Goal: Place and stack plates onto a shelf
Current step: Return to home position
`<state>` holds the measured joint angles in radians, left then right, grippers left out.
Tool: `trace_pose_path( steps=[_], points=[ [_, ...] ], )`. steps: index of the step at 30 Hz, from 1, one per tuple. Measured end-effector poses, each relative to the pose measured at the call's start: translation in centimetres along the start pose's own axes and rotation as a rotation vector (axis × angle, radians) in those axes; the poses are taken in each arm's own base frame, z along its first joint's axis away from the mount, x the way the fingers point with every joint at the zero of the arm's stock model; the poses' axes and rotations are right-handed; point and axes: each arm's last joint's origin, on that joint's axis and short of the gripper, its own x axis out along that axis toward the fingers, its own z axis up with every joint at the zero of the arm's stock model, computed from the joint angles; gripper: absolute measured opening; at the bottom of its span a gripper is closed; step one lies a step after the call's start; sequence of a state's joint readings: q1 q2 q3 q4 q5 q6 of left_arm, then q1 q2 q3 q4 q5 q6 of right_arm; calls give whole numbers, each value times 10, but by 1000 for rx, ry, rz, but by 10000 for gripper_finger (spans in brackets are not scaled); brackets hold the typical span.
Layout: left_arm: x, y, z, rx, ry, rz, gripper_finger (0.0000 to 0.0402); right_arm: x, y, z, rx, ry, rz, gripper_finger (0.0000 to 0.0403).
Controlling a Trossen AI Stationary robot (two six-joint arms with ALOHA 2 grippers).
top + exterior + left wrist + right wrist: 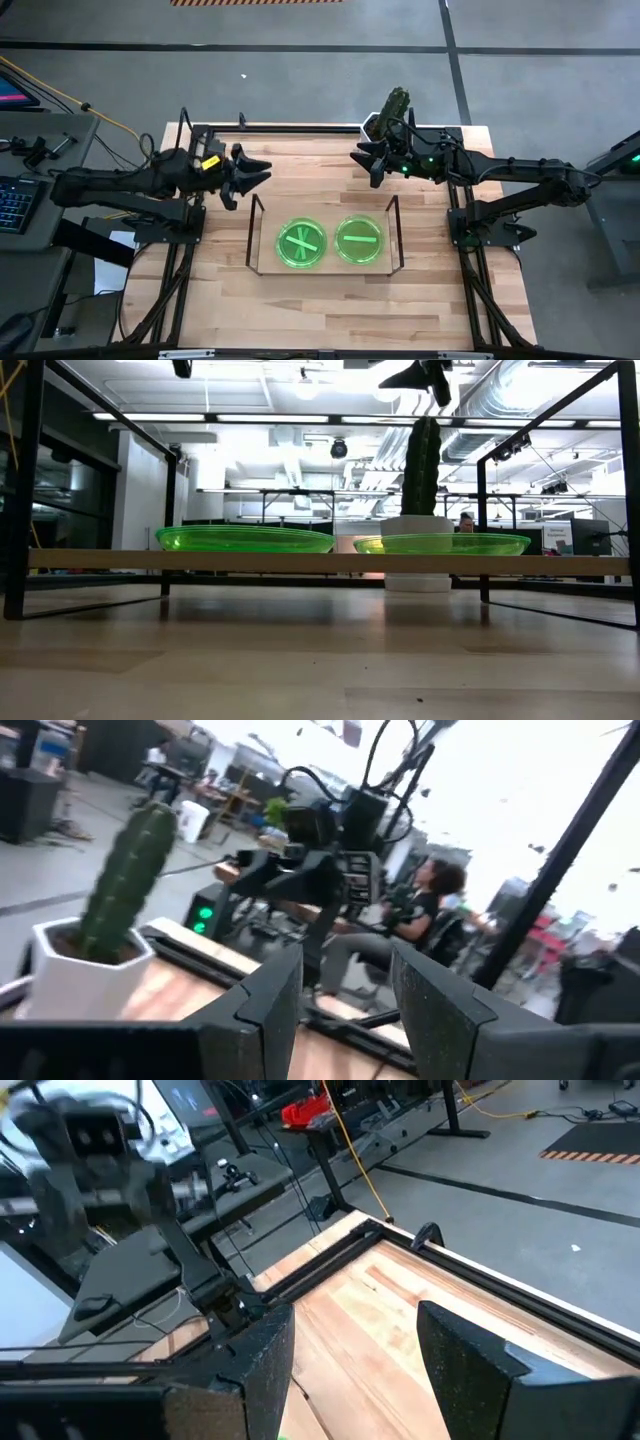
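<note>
A stack of bright-green plates [301, 243] [359, 239] and a single green plate lie side by side on the flat wood-coloured surface of the low wire shelf [322, 266], mid-table. In the low view the left stack [246, 539] and the right plate [442, 544] rest on the shelf board [320, 561]. My left gripper [258, 172] hovers open above the table, left of and beyond the shelf. My right gripper [362, 163] hovers open, beyond the shelf's right half. Each wrist view shows its own fingers apart with nothing between them.
A white potted cactus [392, 110] stands at the table's far edge near my right gripper, also seen in the low view as a cactus [420, 470]. A black metal frame [195, 135] borders the table. People sit in the room beyond.
</note>
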<state>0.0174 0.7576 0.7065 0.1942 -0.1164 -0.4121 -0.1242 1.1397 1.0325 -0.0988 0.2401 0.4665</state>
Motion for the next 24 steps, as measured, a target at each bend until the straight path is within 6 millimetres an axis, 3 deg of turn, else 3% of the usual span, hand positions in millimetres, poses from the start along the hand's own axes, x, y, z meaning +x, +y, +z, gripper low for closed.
trace_pose_path(
  steps=[6,17,24],
  points=[
    [-8,2,-22,-55,-37,-56,145,0,1,1,3,-13,6,195],
    [-48,15,-34,-24,-124,-32,144,0,1,1,6,-12,6,195],
    [-65,30,-65,-84,-159,-43,100,0,1,1,34,-12,7,195]
  ],
)
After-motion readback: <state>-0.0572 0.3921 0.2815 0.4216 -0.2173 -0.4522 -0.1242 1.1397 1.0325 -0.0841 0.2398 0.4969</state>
